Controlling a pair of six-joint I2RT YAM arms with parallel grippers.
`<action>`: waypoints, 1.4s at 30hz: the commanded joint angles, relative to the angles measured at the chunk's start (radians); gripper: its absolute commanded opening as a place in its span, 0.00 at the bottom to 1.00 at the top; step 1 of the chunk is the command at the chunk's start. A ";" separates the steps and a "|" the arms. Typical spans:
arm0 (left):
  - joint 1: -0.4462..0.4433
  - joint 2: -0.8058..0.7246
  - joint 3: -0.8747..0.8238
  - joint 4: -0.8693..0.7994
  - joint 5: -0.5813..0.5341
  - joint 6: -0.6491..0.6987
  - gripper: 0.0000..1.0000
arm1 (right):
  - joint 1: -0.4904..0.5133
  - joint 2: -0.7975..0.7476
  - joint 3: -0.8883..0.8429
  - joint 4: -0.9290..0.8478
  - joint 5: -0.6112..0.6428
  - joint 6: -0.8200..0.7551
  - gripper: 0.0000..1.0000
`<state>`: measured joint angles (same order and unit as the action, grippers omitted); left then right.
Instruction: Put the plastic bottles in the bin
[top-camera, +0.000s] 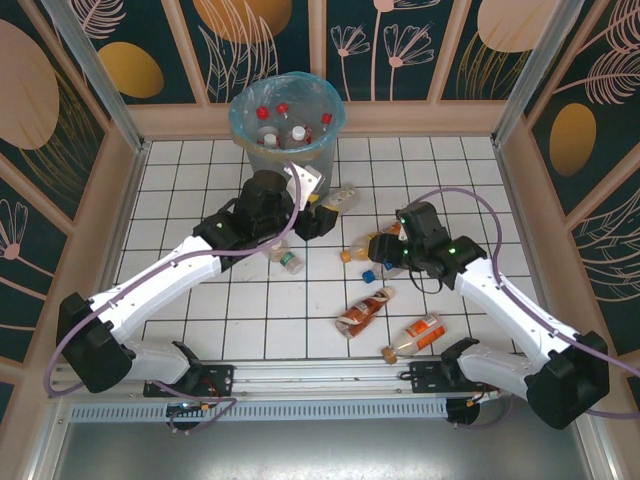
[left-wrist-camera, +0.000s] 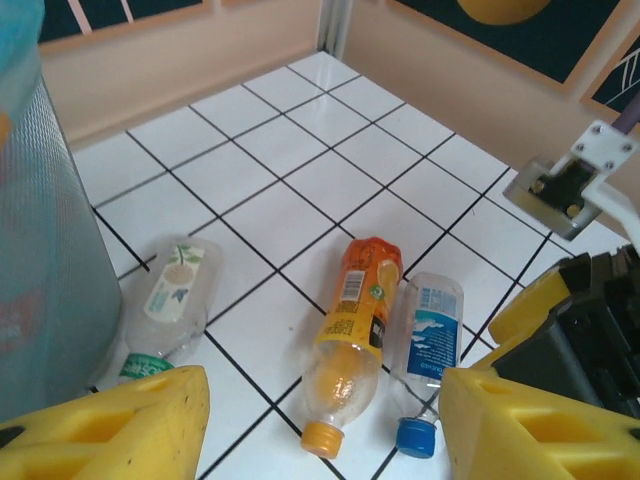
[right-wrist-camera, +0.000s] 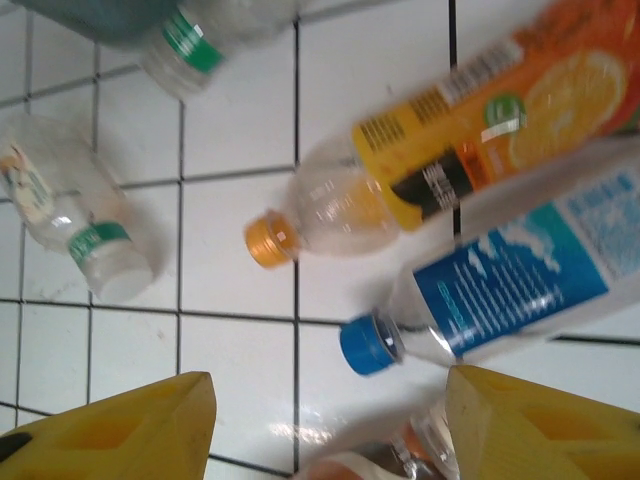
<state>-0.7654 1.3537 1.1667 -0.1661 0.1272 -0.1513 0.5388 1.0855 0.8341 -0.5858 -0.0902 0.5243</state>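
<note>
Left wrist: left gripper (left-wrist-camera: 322, 412), right gripper (right-wrist-camera: 330, 400) both splayed over cylindrical clear-plastic bottles (left-wrist-camera: 350, 340).

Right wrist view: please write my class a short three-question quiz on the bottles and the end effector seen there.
1. True or false: the orange-label bottle and the blue-label bottle lie side by side, with their caps pointing the same way.
2. What colour is the blue-label bottle's cap? A red, B blue, C green.
3. Fill in: the right end effector is ___ (open or shut).
Key: 1 true; 2 B; 3 open.
</note>
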 joint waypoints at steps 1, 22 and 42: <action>-0.014 0.023 -0.045 0.087 0.030 -0.068 0.61 | -0.025 -0.002 -0.037 0.009 -0.036 0.056 0.64; -0.311 -0.022 -0.359 0.362 -0.035 0.209 0.60 | -0.051 0.066 0.320 -0.485 0.115 0.041 0.74; -0.611 0.236 -0.576 0.830 0.021 0.606 0.65 | -0.173 0.105 0.319 -0.404 0.088 -0.086 0.73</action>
<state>-1.3582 1.5517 0.5495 0.6052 0.0914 0.3496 0.3729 1.1889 1.1603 -1.0039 -0.0013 0.4648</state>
